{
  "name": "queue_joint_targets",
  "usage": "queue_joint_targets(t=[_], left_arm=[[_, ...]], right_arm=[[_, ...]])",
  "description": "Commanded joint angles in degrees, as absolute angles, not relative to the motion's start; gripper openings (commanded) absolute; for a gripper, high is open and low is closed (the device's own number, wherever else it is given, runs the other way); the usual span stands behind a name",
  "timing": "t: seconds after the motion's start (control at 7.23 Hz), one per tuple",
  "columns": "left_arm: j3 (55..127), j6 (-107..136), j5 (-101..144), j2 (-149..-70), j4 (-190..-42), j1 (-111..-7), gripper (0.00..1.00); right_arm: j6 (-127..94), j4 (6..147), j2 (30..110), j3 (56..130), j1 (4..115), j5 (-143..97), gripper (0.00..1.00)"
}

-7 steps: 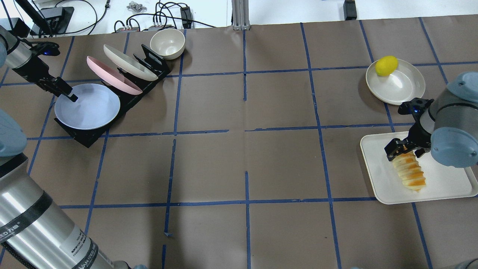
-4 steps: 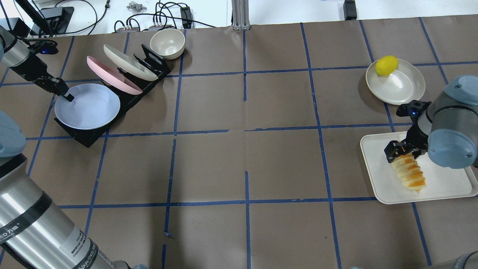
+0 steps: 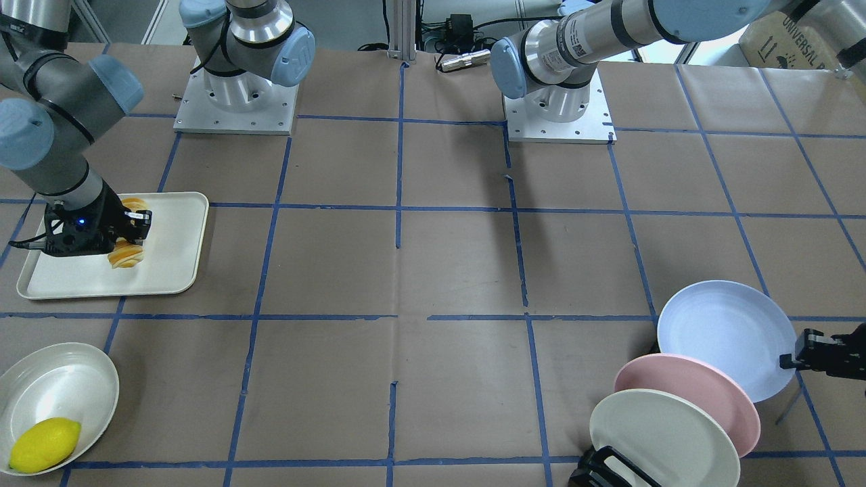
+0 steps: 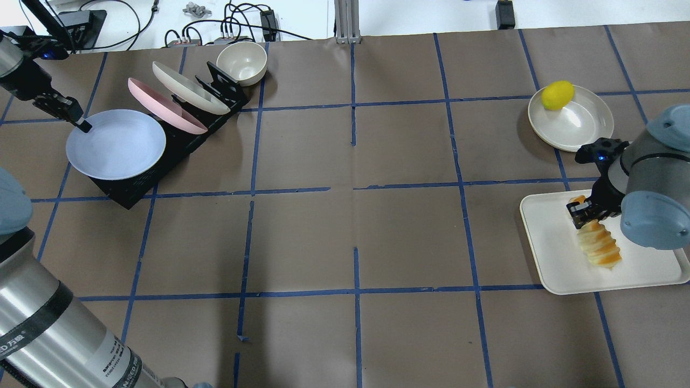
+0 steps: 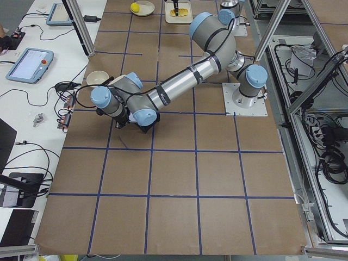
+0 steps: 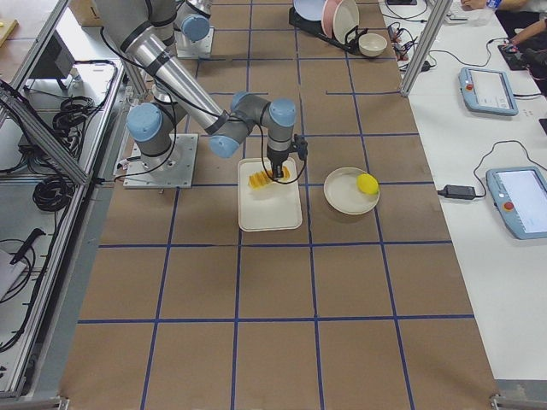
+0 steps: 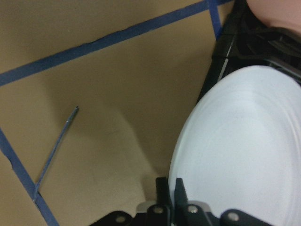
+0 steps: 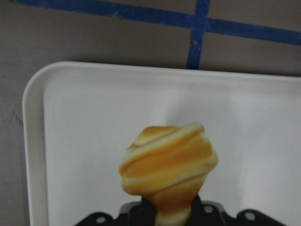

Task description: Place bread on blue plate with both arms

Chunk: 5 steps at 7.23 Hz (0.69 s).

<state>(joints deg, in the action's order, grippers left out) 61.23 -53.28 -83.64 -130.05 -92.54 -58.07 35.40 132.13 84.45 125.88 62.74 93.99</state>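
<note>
The bread, a ridged orange and cream roll, is over the white tray at the right. My right gripper is closing on the bread near its far end. In the right wrist view the bread sticks out from the jaws over the tray. In the front view the bread shows beside the right gripper. The blue plate is at the far left, over the black rack's front end. My left gripper is shut on the plate's rim. The plate also shows in the left wrist view.
A black dish rack holds a pink plate and a cream-white plate on edge. A cream bowl stands behind it. A yellow lemon lies on a cream plate beyond the tray.
My left gripper has shut on the blue plate and lifted it slightly. My right gripper is closing on the bread, and the bread has shifted slightly on the tray.
</note>
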Motion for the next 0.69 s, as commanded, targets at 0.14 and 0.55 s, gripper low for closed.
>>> queue_joint_targets(t=[0.14,0.55], left_arm=[[61.7,-53.0,-84.0,-124.5,-101.7,-59.0,0.03],[70.7,-40.4,-83.9,-113.3,-104.9,-68.3,0.03]], right_arm=[[30.9,119.2,98.4,122.3,67.8,92.6,0.05],[13.6,97.8,98.9,104.1,81.5,93.8,0.06]])
